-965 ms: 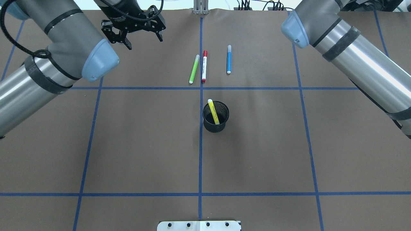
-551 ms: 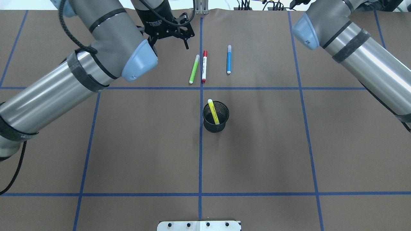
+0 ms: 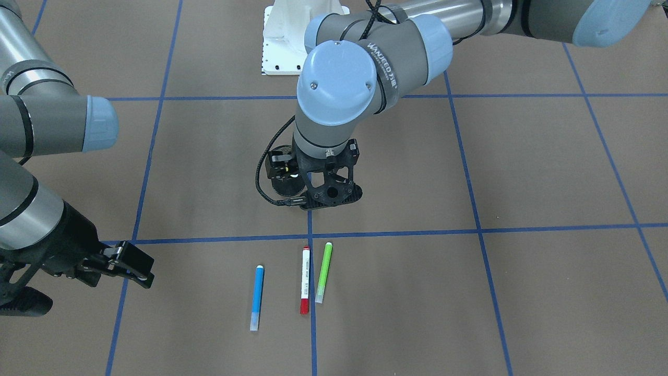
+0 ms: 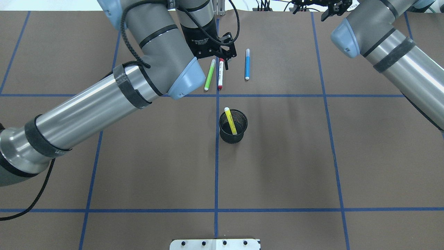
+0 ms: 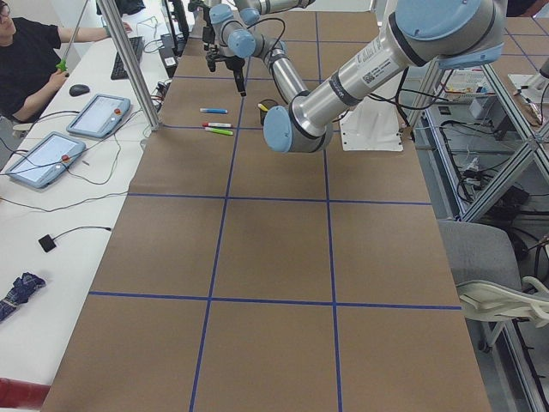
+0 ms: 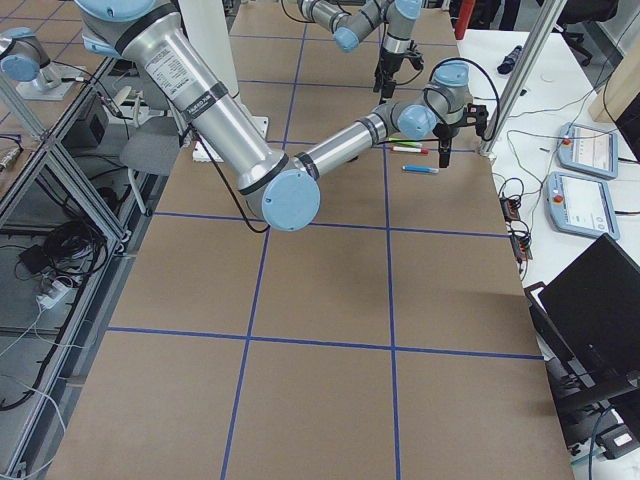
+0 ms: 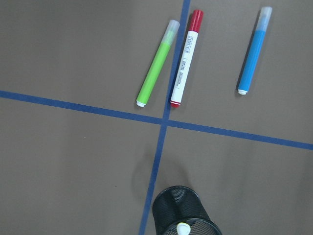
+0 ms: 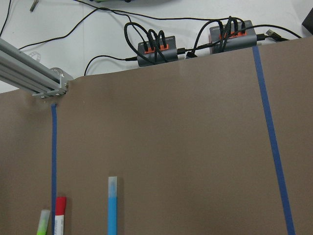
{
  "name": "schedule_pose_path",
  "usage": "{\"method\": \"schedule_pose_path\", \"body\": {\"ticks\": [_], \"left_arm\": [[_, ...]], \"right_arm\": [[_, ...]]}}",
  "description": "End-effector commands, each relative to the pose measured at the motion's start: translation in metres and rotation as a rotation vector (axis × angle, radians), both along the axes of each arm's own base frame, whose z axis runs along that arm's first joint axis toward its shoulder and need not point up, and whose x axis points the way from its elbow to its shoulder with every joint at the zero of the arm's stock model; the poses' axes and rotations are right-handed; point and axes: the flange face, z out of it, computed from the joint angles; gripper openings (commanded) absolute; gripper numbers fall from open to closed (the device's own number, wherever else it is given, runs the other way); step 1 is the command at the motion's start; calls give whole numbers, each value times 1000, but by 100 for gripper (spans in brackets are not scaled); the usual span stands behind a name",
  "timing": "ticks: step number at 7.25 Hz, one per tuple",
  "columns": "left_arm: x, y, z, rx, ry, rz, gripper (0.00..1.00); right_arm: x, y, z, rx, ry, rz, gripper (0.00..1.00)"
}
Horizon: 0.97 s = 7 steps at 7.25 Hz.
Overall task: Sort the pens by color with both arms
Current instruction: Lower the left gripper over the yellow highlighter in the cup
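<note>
Three pens lie side by side on the far middle of the table: a green pen [image 4: 209,74], a white pen with a red cap [image 4: 220,74] and a blue pen [image 4: 247,64]. The yellow pen [image 4: 230,121] stands tilted in the black mesh cup [image 4: 233,130]. My left gripper [image 4: 222,57] hangs open and empty above the table by the near ends of the green and red-capped pens. The left wrist view shows them below: green [image 7: 157,63], red-capped [image 7: 186,58], blue [image 7: 253,51]. My right gripper [image 4: 310,5] is open and empty at the table's far edge, to the right of the blue pen.
Blue tape lines [image 4: 216,166] divide the brown table into squares. The white base plate [image 4: 215,244] sits at the near edge. A metal post [image 4: 217,8] and cable boxes [image 8: 156,49] stand along the far edge. An operator's side table with tablets [image 5: 94,116] lies beyond.
My left arm has swung right from the far left corner until its gripper is by the near ends of the green and red-capped pens. My right gripper has come into view at the far edge. The pens have not moved.
</note>
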Motion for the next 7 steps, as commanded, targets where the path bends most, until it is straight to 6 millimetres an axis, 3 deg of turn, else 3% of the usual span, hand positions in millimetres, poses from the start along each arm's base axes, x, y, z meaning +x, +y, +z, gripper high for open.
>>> {"method": "schedule_pose_path", "body": {"ticks": [1,2,4,7], "left_arm": [[16,-2,-1,-41,3,39,100],[22,-6,8,-48,-12,49,100],[55,3,38,-52,-50,111,100],[86,31,45,-63,-63,158,99]], "right_arm": [[5,9,13,28,0,-49,100],[7,14,15,24,-19,-74,100],[7,16,14,27,-19,-76,100],[7,16,14,28,-20,-78,100]]}}
